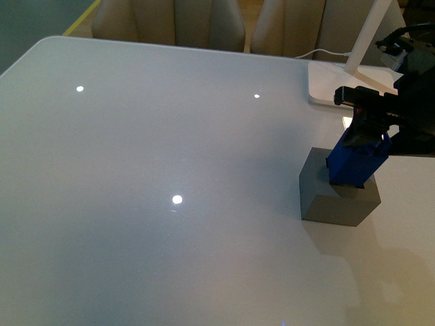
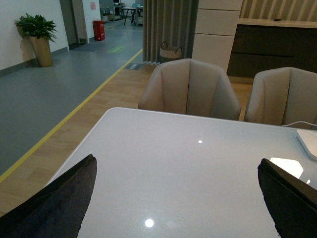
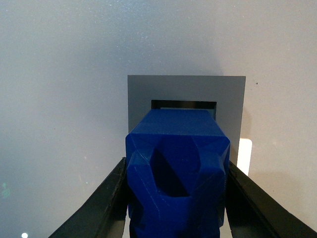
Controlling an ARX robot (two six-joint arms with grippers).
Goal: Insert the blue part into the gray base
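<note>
The gray base (image 1: 336, 197) sits on the white table at the right; it also shows in the right wrist view (image 3: 185, 91) with a dark square hole in its top. My right gripper (image 1: 363, 146) is shut on the blue part (image 1: 355, 163) and holds it tilted over the base's top, its lower end at the hole. In the right wrist view the blue part (image 3: 177, 168) fills the space between the black fingers (image 3: 101, 206) and hides most of the hole. My left gripper (image 2: 178, 198) is open and empty above the table, away from both things.
A white flat lamp foot (image 1: 340, 81) with a slanted white arm and a cable stands behind the base at the back right. Beige chairs (image 2: 190, 89) stand past the table's far edge. The white table (image 1: 170, 170) stretches to the left.
</note>
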